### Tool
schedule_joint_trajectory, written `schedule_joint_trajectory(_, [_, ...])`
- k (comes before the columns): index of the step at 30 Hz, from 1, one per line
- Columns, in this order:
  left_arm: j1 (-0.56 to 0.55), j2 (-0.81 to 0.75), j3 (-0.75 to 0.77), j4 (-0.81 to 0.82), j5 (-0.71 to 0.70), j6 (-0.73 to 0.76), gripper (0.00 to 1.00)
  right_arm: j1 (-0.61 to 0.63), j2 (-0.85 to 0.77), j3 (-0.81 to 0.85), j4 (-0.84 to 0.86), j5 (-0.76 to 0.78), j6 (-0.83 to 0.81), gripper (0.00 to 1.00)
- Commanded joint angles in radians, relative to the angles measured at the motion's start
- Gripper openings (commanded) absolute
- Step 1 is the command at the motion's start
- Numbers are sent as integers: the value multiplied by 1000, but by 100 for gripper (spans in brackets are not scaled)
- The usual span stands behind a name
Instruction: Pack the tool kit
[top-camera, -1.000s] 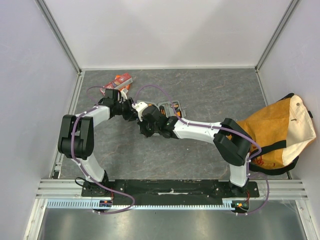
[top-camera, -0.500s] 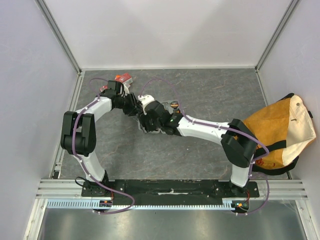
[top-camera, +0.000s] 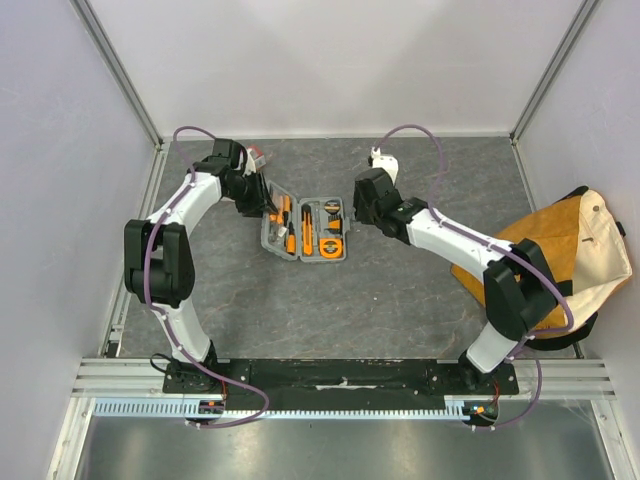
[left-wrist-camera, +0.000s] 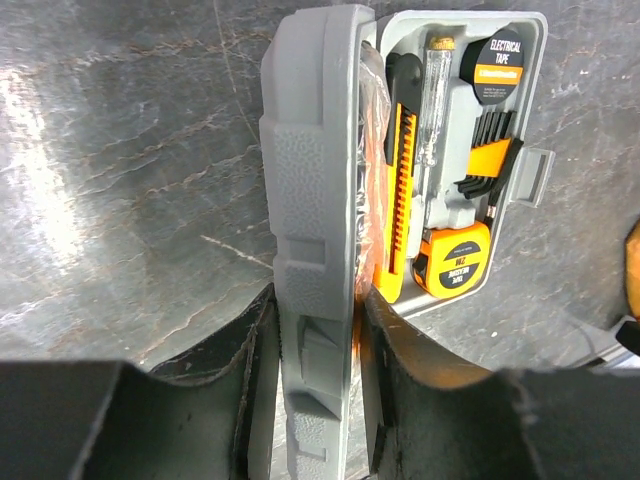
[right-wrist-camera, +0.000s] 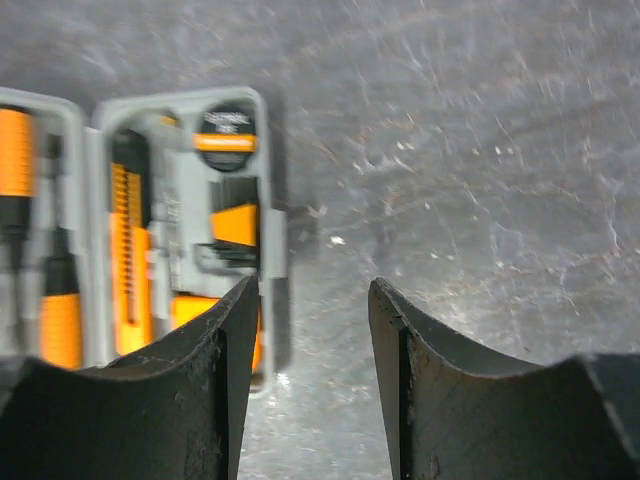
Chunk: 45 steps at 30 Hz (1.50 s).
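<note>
On the desk (top-camera: 400, 300), left of centre, the case (top-camera: 305, 228) lies open with its base flat and its lid (left-wrist-camera: 315, 200) lifted partway, standing nearly on edge in the left wrist view. The left claw (left-wrist-camera: 315, 310) pinches that lid, one finger pressed to its outer face and the other to its inner face, near the lower end in that view. The base is filled: a roll of tape (left-wrist-camera: 505, 58) sits in the top corner, with a clear-handled screwdriver (left-wrist-camera: 432, 110) and an orange knife (left-wrist-camera: 400, 180) beside it. Black and orange hex keys (left-wrist-camera: 490, 150) lie along the latch side, and a tape measure (left-wrist-camera: 455, 268) sits at the bottom. The inside of the lid shows orange handles, blurred in the right wrist view.

The right claw (right-wrist-camera: 310, 380) is spread, with only bare desk between its fingers. It hangs just to the right of the case, apart from it, with the base's latch edge beside its left finger (right-wrist-camera: 215, 380).

A tan bag (top-camera: 555, 260) slumps at the right edge, well apart from the case. A red packet (top-camera: 257, 155) shows behind the left arm near the back edge, mostly hidden.
</note>
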Motion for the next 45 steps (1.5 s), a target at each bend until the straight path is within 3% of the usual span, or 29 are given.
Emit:
schedule_joint_trajectory(1, [1,-8,75,-84,-98,110,2,1,65,-8,-45,-18,15,54])
schedule_joint_trajectory(20, [-73,-20,144,-131,-190,50,3,5,289,31,-51,-321,38,46])
schedule_joint_trajectory(26, [-117,-14,172,-144,-203,33,7,20,308,41,-38,-332,36,45])
schedule_joint_trajectory(33, [-188,1,192,-144,-204,16,24,28,312,52,-35,-309,64,45])
schedule_joint_trajectory(42, [-277,21,172,-124,-192,21,57,28,317,32,-35,-284,108,44])
schedule_joint_trajectory(45, [-300,13,170,-105,-183,22,61,28,315,29,-35,-273,108,44])
